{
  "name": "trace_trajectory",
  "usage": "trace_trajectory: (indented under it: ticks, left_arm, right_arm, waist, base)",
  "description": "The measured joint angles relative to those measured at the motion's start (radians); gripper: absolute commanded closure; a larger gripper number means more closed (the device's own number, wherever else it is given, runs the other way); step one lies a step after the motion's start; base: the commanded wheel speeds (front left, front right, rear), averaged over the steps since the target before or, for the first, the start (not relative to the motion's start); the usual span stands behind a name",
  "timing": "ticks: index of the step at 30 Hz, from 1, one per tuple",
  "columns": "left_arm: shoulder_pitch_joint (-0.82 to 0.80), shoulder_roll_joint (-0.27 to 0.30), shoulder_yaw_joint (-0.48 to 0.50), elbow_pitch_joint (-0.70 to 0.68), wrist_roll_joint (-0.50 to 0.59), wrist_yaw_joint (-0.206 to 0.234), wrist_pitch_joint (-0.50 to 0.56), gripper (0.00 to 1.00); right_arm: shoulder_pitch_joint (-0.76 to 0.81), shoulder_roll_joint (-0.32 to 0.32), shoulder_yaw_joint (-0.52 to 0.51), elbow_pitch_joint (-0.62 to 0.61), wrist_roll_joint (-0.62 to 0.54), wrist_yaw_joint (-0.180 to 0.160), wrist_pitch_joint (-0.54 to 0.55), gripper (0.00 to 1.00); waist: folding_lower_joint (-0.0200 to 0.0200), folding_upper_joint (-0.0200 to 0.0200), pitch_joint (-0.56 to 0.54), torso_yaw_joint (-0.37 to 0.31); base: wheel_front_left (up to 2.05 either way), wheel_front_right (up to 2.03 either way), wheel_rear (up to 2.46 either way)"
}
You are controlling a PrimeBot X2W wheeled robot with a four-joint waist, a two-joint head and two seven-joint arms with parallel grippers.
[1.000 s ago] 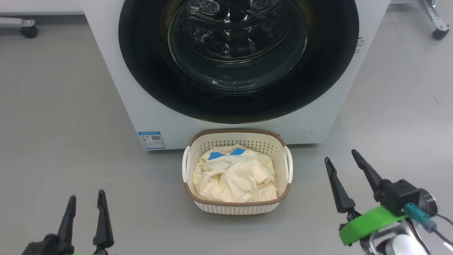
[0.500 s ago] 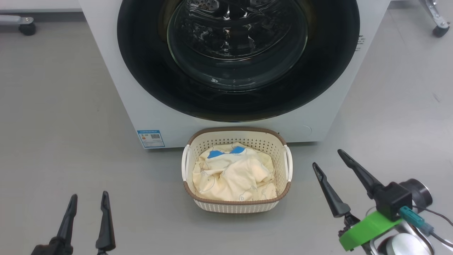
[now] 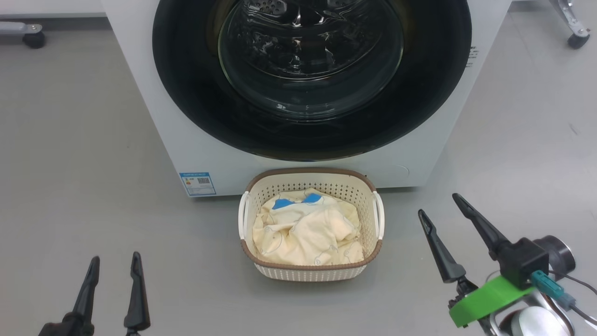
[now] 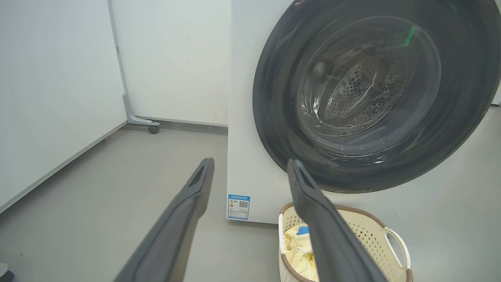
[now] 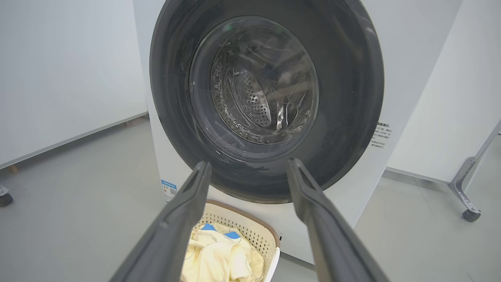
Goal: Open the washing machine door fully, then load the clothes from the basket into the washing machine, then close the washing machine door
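Left claw [image 3: 115, 257] and right claw [image 3: 439, 204] gape empty before the shut door [image 3: 196, 93]; swung open, it may clip the basket [image 3: 308, 273] parked just beneath.

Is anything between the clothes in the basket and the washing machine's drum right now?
Yes: the washing machine door is shut across the opening, just behind the basket holding the clothes. The left gripper and right gripper, jaws open, touch nothing.
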Motion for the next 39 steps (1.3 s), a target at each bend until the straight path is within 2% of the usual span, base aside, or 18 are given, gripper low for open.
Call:
trace_trajectory:
  ticks: [39]
  left_arm:
    - [0.000, -0.007, 0.027, 0.007, -0.011, 0.000, 0.000, 0.00]
  right_arm:
    - [0.024, 0.033, -0.065, 0.036, 0.000, 0.000, 0.000, 0.00]
  waist:
    - [0.0000, 0.0000, -0.010, -0.004]
  base:
    - [0.00, 0.00, 0.00]
